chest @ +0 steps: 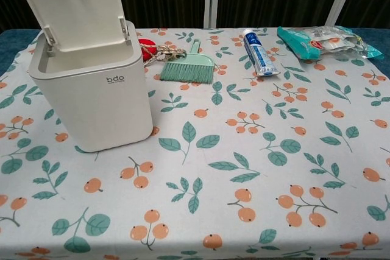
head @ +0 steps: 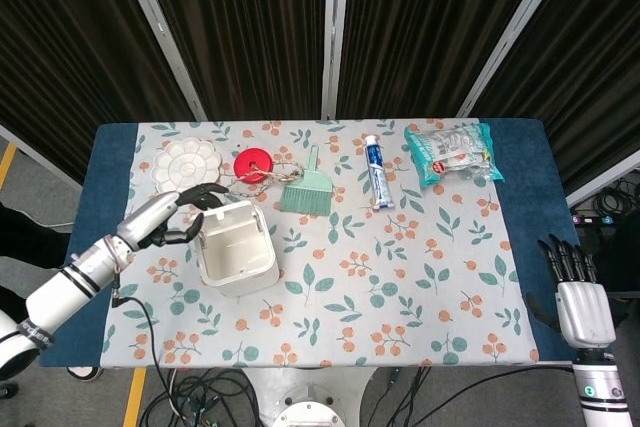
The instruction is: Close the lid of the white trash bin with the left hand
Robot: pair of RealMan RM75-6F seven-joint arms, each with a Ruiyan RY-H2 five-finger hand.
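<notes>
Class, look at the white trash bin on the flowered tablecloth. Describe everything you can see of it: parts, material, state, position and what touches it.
The white rectangular plastic trash bin stands upright on the left part of the floral tablecloth, a small dark "bdo" mark on its front. Its hinged lid is raised, tilting forward over the empty-looking opening. In the head view, the robot's left hand reaches its fingers to the lid's back edge; contact looks likely but is not certain. Nothing else touches the bin.

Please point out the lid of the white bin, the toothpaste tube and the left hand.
lid (chest: 72,5), chest view, middle of its inner face
toothpaste tube (chest: 258,52), chest view, middle of tube
left hand (head: 178,215), head view, back of hand
</notes>
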